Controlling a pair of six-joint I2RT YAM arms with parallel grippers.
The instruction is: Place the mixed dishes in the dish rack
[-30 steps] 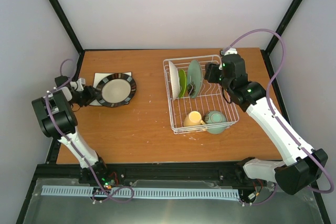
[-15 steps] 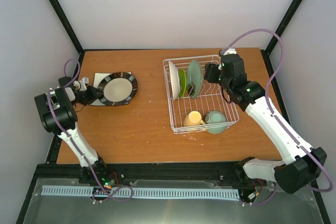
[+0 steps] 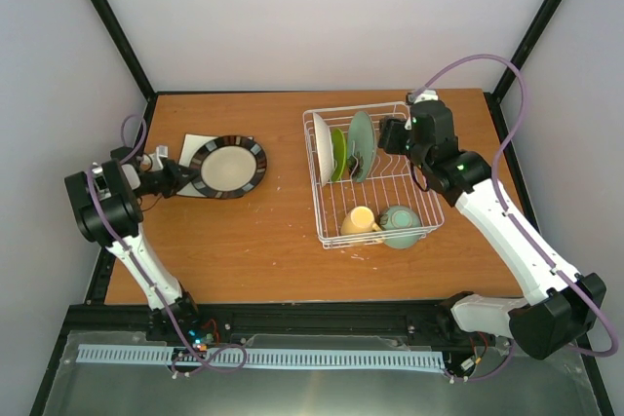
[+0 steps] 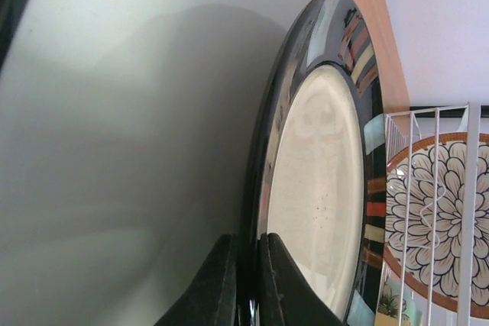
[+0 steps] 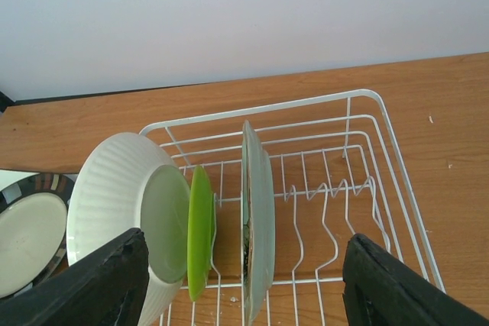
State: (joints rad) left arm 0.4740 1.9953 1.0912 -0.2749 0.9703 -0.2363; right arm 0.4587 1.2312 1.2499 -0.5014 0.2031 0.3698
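Note:
My left gripper (image 3: 180, 175) is shut on the left rim of the dark-rimmed, cream-centred plate (image 3: 228, 166). In the left wrist view both fingers (image 4: 279, 280) pinch that plate's (image 4: 321, 181) edge above the white square plate (image 4: 130, 127). The square plate (image 3: 191, 146) shows partly under it. The white wire dish rack (image 3: 430, 204) holds a white ribbed dish (image 5: 114, 188), a lime-green plate (image 5: 200, 234) and a pale green plate (image 5: 258, 204), all upright. A yellow mug (image 3: 359, 220) and a mint-green bowl (image 3: 400, 222) lie at the rack's front. My right gripper (image 5: 244, 284) hangs open over the rack's far side.
The table's left edge and a black frame post run close behind my left arm (image 3: 102, 211). The rack's right half (image 5: 344, 196) has bare prongs. Through the rack wires (image 4: 435, 188), a flower-patterned dish face (image 4: 447, 219) is visible in the left wrist view.
My left gripper has shut on the dark-rimmed plate's rim. The plate has shifted right, partly off the white square plate. The right arm has not moved.

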